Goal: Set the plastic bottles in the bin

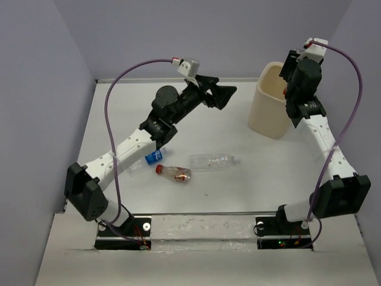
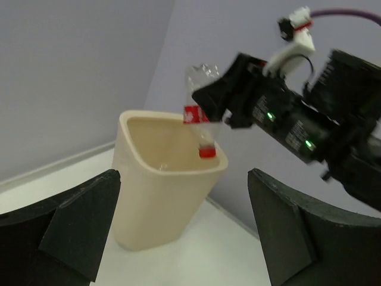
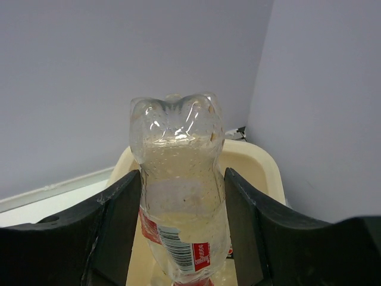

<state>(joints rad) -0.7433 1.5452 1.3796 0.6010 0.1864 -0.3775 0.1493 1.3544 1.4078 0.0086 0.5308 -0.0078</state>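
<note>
Light falls soft and even from above, bright but not harsh, so my left arm and the bin throw only faint, fuzzy-edged shadows on the white table, whose glossy near strip shows a pale glare. In my right wrist view the clear bottle catches small white glints on its lobed base and looks sharp, while the walls read a flat lilac-grey. My left fingers sit dark, detail-poor and slightly soft at the lower corners of their view.
</note>
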